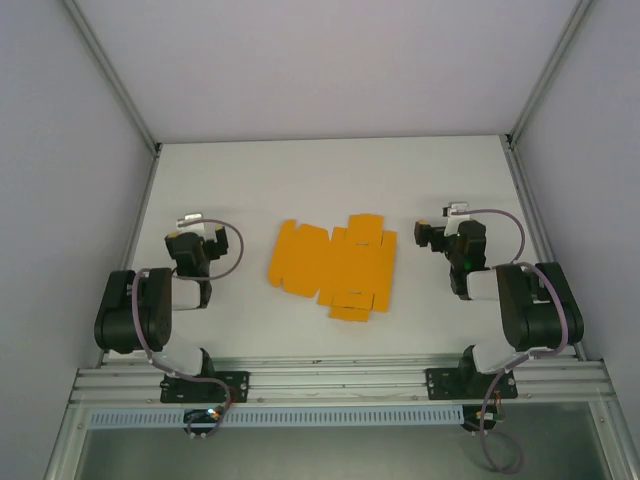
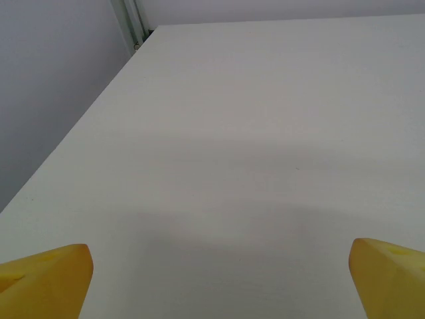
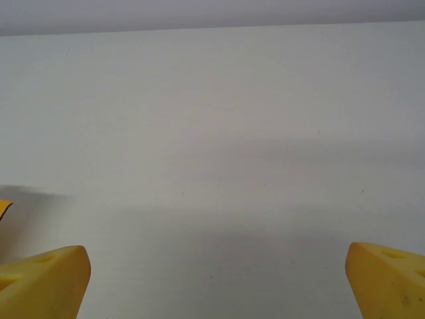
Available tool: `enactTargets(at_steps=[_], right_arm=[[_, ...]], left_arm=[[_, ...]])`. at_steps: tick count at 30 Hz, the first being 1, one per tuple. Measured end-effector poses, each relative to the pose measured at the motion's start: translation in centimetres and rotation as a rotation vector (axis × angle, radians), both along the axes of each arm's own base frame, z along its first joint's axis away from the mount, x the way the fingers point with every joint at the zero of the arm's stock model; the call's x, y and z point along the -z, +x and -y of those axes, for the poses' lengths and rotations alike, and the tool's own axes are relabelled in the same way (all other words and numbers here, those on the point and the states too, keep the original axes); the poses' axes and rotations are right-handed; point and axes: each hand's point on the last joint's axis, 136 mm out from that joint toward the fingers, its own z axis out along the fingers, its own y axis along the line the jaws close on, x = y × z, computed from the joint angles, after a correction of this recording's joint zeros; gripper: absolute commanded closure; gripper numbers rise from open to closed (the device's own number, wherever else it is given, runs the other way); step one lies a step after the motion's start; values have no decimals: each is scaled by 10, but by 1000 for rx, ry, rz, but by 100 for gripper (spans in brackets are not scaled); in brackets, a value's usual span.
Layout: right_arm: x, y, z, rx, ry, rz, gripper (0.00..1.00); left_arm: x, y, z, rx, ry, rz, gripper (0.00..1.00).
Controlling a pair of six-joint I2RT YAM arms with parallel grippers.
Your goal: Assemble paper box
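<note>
The paper box [image 1: 335, 265] lies flat on the white table [image 1: 330, 175] as a wide bright orange sheet with flaps and creases, midway between the two arms. My left gripper [image 1: 192, 230] rests to the left of it, apart from it. In the left wrist view its yellow fingertips [image 2: 46, 282] stand wide, so the left gripper [image 2: 219, 289] is open over bare table. My right gripper [image 1: 443, 225] sits to the right of the sheet. It too is open [image 3: 218, 286], with yellow fingertips [image 3: 388, 279] far apart. A small orange corner of the paper box [image 3: 4, 207] shows at the left edge.
Pale enclosure walls close in the table on the left, back and right, with aluminium posts at the back corners [image 1: 155, 148] [image 2: 133, 26]. An aluminium rail [image 1: 330, 380] carrying both arm bases runs along the near edge.
</note>
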Motion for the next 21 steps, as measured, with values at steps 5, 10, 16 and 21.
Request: enactTargets(at_steps=[5, 10, 16, 21], right_arm=[[0, 0, 0, 0, 0, 0, 0], [0, 0, 0, 0, 0, 0, 0], [0, 0, 0, 0, 0, 0, 0], [0, 0, 0, 0, 0, 0, 0]], left_arm=[[0, 0, 0, 0, 0, 0, 0], [0, 0, 0, 0, 0, 1, 0], [0, 0, 1, 7, -3, 0, 0], [-2, 3, 5, 30, -12, 5, 0]])
